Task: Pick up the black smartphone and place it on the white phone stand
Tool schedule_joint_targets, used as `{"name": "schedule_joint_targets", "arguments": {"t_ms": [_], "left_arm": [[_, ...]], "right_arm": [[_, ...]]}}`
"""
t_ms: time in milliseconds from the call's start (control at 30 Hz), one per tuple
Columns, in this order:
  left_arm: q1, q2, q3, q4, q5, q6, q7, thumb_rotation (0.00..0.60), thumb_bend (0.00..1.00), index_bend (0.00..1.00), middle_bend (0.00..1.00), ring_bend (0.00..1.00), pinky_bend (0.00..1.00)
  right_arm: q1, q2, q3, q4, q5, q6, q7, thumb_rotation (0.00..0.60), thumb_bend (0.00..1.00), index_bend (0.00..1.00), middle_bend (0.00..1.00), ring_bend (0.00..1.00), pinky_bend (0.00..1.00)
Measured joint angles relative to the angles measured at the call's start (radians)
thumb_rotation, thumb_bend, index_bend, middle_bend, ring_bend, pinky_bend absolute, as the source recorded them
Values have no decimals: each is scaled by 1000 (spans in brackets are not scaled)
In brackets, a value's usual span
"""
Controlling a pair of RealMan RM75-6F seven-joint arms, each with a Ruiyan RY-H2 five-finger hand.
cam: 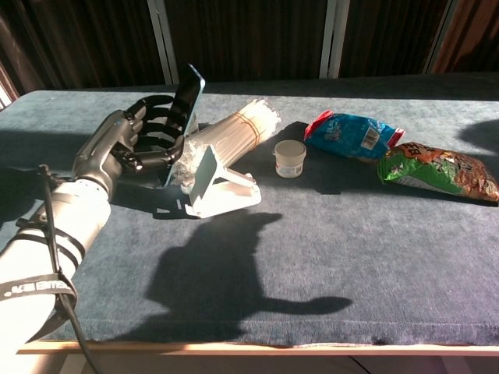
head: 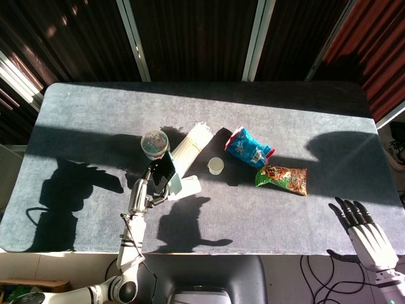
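**Phone held just left of stand**

Far left: left hand (cam: 129, 148) out over the bench (cam: 327, 257), fingers wrapped behind the phone (cam: 184, 117), thumb side below. Grips the phone tilted, upper edge leaning away, light-blue rim catching the sun. Seen from the head view, hand (head: 147, 187) and phone (head: 164, 171) sit at the left edge of the stand (head: 182, 185), phone overlapping it from above; touching or not, cannot tell. In the chest view, phone just left of and above the stand (cam: 218, 187), lower end close to the stand's raised back plate.

Behind the hand: small round tub (head: 154, 143), mostly hidden in the chest view. Next right: bundle of clear straws (cam: 234, 128) lying aslant, its near end just behind the stand. Then a small white jar (cam: 290, 158), upright, apart from the straws. Further right: blue snack bag (cam: 351, 134) lying flat, and beside it a green snack bag (cam: 438, 170), the two nearly touching at their corners.

Long dark shadow (cam: 226, 273) across the near bench, below the stand.

Far right, head view only: right hand (head: 364, 231) off the bench's near corner, fingers spread wide and straight, holding nothing, well apart from everything on the bench.
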Motion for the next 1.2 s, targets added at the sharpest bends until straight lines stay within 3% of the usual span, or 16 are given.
{"name": "schedule_joint_targets", "arguments": {"t_ms": [633,1200], "left_arm": [[-11,-119,7,113,37,10,-23,600,510,946,1000,791,231],[-20,-179,-21,195,25,-25,-54,600,513,947,1000,791,222]], "right_arm": [[-5,9,-4,7,-10,18,28,600,109,0,0,0,0],[-10,16,-4,14,-12,30,49,600,110,0,0,0,0]]}}
